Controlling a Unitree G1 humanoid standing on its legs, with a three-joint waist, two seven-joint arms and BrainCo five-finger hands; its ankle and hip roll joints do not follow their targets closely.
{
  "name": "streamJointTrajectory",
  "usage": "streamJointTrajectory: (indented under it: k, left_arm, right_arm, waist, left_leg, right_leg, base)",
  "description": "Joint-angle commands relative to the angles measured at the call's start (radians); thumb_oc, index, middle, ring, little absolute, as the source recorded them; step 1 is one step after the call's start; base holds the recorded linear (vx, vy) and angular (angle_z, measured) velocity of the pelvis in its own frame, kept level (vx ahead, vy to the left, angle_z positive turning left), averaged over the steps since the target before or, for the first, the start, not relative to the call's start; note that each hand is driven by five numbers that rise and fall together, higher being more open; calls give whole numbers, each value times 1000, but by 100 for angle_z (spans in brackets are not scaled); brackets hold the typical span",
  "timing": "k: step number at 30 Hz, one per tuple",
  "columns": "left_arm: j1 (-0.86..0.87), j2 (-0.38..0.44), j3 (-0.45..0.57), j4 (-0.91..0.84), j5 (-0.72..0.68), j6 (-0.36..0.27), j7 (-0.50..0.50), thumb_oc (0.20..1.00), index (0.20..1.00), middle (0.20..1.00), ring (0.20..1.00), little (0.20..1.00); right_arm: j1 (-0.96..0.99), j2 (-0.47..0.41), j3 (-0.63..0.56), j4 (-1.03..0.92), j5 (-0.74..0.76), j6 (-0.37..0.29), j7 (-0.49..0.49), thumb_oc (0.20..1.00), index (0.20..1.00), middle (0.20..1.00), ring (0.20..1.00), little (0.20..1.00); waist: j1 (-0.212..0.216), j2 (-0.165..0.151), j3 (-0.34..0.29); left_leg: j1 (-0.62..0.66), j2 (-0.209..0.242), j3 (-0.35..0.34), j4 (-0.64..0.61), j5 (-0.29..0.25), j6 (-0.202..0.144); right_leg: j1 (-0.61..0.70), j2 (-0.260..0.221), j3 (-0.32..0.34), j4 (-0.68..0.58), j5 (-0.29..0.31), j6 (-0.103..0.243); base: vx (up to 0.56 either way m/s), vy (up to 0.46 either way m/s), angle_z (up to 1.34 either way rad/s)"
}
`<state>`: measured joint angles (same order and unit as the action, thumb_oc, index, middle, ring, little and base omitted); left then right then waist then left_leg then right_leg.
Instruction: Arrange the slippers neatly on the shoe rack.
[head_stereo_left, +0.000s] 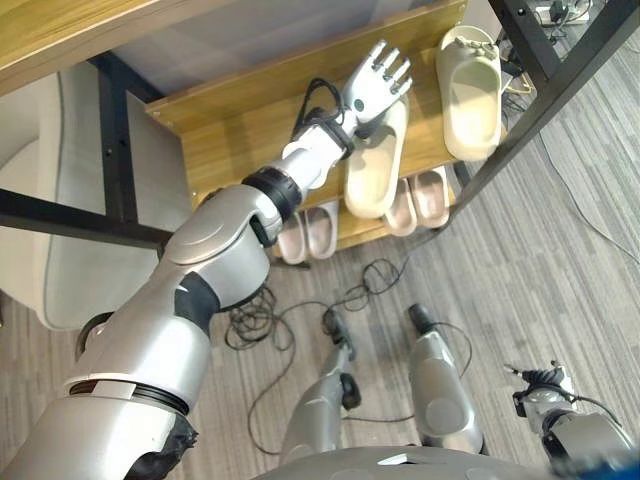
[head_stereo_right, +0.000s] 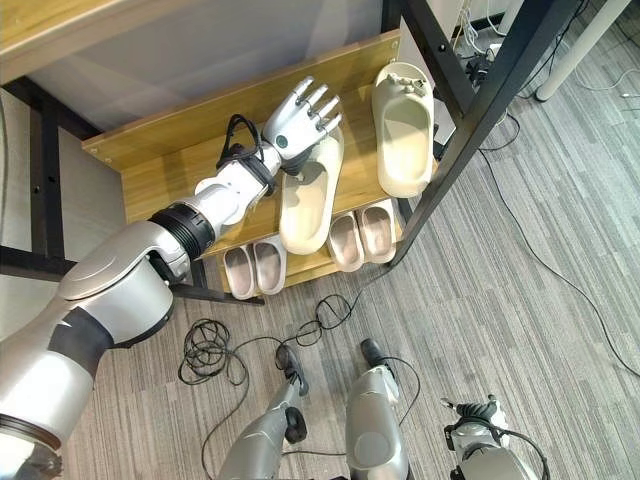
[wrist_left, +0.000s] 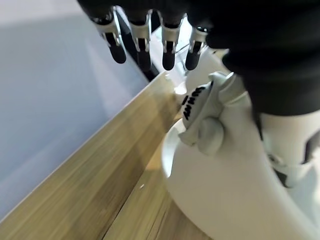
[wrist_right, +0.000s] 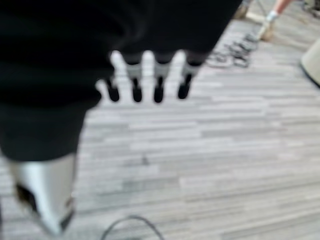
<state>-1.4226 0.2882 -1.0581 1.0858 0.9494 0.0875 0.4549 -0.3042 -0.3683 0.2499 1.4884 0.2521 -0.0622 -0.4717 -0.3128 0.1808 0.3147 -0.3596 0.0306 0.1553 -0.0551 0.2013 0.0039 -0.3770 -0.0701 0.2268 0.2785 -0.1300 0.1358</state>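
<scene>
Now, upper centre, the wooden shoe rack (head_stereo_left: 230, 125) carries two cream slippers (head_stereo_left: 470, 90) on its shelf; the left hand (head_stereo_left: 378, 84), fingers straight, rests on one. Lower right, the right hand (wrist_right: 150, 85) hangs relaxed.

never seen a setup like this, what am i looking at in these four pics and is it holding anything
This is a humanoid robot tidying slippers on a wooden shoe rack. The two wide pictures come from a stereo camera on its head, looking down. The other two come from cameras on its wrists.

The left robot hand reaches over the upper shelf, fingers straight, resting over the toe end of a cream slipper. Its wrist view shows the thumb on that slipper, but the fingers are not curled round it, so it seems to be touching or nudging, not gripping. The matching slipper lies beside it, apart. Two pink pairs sit on the lower shelf.

The right robot hand hangs over the floor, open, holding nothing.
</scene>
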Motion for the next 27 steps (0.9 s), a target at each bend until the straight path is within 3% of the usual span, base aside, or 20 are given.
streamJointTrajectory:
  k: [1,6,11,15,23,24,27]
  left_arm:
    - [-77,4,156,90,-88,58,29,1000,1000,1000,1000,1000]
    - [-70,-33,198,77,-153,39,49,1000,1000,1000,1000,1000]
    - [-42,-69,296,30,-344,-7,86,1000,1000,1000,1000,1000]
    - [20,-83,348,-27,-492,-75,46,1000,1000,1000,1000,1000]
    - [338,95,459,-409,-610,-151,-58,1000,1000,1000,1000,1000]
    - [451,136,508,-498,-693,-184,-95,1000,1000,1000,1000,1000]
    - [579,164,555,-599,-772,-201,-145,1000,1000,1000,1000,1000]
  right_arm:
    - [43,-20,3,-22,20,-8,2,1000,1000,1000,1000,1000]
    - [56,-16,2,-23,20,-6,7,1000,1000,1000,1000,1000]
    - [91,-7,-26,-21,47,-7,18,1000,1000,1000,1000,1000]
    - [119,-3,-68,-8,85,6,45,1000,1000,1000,1000,1000]
    - [186,43,-174,-8,117,35,90,1000,1000,1000,1000,1000]
    - [188,51,-203,-23,115,44,90,1000,1000,1000,1000,1000]
    - [195,54,-219,-43,108,52,92,1000,1000,1000,1000,1000]
  waist:
    - [-20,-7,17]
    - [-16,-11,13]
    - [-4,-11,4]
    - [16,-6,-13]
    - [72,-12,-39]
    - [85,-15,-46]
    - [94,-20,-55]
  left_leg:
    - [-65,2,-51,189,-213,-35]
    - [-60,0,-54,188,-212,-36]
    - [-42,-3,-61,191,-211,-34]
    - [-18,-2,-71,193,-211,-33]
    - [60,0,-94,212,-236,-37]
    - [77,1,-97,213,-237,-38]
    - [98,2,-100,212,-240,-38]
  right_leg:
    - [-44,20,-104,7,9,-65]
    - [-38,19,-107,7,9,-66]
    - [-18,13,-110,4,12,-66]
    - [6,12,-120,2,15,-65]
    - [112,8,-143,-22,3,-66]
    - [137,9,-147,-29,3,-67]
    - [163,7,-153,-39,4,-68]
  base:
    - [0,0,0]
    - [-4,-3,2]
    - [-6,-4,0]
    - [24,-30,4]
    - [38,-35,11]
    - [40,-17,9]
    - [39,-14,6]
